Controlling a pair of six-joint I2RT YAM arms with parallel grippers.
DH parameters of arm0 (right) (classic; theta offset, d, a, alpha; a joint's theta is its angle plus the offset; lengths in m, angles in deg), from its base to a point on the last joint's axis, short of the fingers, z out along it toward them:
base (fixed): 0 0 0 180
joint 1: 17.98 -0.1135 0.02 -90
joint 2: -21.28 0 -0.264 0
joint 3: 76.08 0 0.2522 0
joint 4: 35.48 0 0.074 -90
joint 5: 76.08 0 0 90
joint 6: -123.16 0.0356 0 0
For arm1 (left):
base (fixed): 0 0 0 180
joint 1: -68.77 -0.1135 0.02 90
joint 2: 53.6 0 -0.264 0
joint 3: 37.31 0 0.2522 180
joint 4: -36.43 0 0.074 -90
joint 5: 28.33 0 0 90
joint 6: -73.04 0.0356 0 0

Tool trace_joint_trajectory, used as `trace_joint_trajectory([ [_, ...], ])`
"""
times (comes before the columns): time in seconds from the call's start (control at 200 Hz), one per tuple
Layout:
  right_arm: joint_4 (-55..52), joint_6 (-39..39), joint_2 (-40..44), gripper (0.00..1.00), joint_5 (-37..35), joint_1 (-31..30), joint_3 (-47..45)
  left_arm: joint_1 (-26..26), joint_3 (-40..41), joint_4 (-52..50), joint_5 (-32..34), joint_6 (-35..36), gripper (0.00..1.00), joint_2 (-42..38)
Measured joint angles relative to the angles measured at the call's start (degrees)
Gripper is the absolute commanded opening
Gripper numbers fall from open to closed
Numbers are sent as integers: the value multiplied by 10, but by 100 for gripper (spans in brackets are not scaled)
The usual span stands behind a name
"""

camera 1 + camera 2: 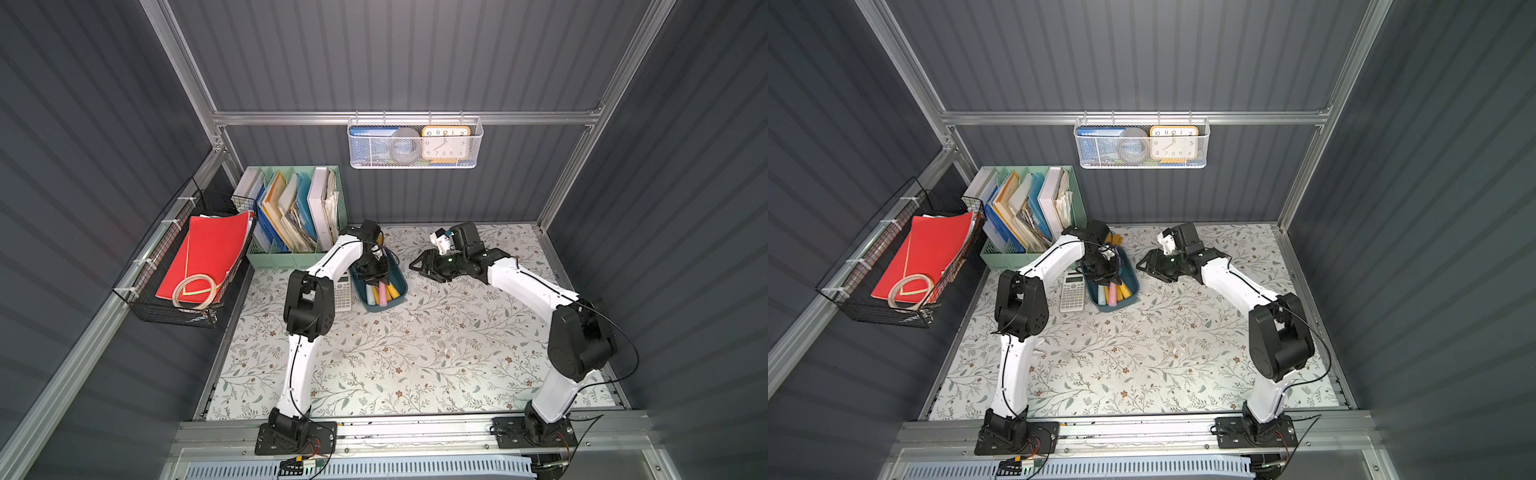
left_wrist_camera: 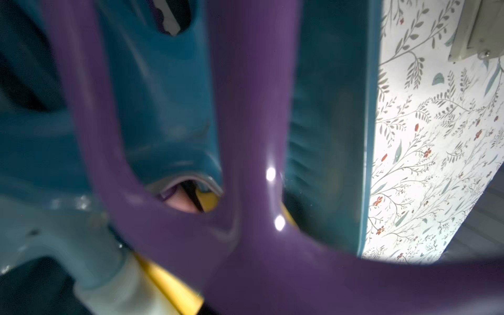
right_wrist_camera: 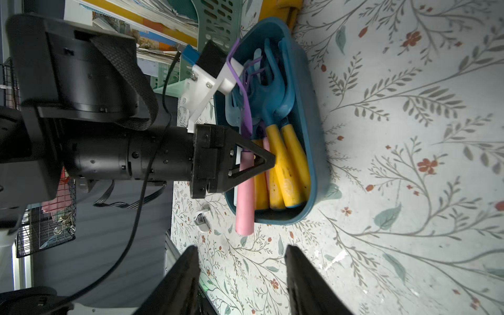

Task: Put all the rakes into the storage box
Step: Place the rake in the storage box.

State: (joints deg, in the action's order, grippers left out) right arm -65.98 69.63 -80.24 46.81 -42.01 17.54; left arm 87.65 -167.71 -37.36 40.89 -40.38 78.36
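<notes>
white arm links [image 1: 298, 365], black joint housings [image 1: 309, 307], thin black cables [image 3: 135, 218], black triangular left claw [image 3: 268, 161]

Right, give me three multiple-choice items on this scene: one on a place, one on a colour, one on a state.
1. Where is the calculator?
A. in the white mesh basket
B. on the table beside the storage box
C. in the black wire basket

2. What colour is the handle of the rake?
A. yellow
B. green
C. pink

3. How is the right gripper?
A. open and empty
B. shut on the rake
C. shut on the calculator

Key:
1. B, it lies flat next to the box.
2. C, the left gripper clamps a pink handle under the purple tines.
3. A, its jaws stand apart with nothing between them.
</notes>
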Motion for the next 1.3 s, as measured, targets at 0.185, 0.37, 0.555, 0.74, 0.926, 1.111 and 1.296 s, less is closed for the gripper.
trace_joint_trajectory([
  [0.185,-3,-3,0,54,-2,0,-10,0,-5,-7,0,-2,10,0],
  [0.37,-9,-3,0,54,-1,0,-20,-1,-9,-3,5,-16,11,0],
  [0.555,-9,-3,0,54,-1,0,-25,-8,-1,17,14,-26,11,-4],
  [0.74,-9,-3,0,54,-1,0,-28,-18,2,24,44,-39,19,-6],
  [0.926,-9,-3,0,54,2,0,-30,-23,3,27,49,-52,53,-7],
  [1.111,-9,-3,0,54,3,0,-31,-19,3,34,45,-48,79,-7],
  [1.296,-4,1,0,54,-2,0,-38,-19,6,32,44,-50,80,-16],
])
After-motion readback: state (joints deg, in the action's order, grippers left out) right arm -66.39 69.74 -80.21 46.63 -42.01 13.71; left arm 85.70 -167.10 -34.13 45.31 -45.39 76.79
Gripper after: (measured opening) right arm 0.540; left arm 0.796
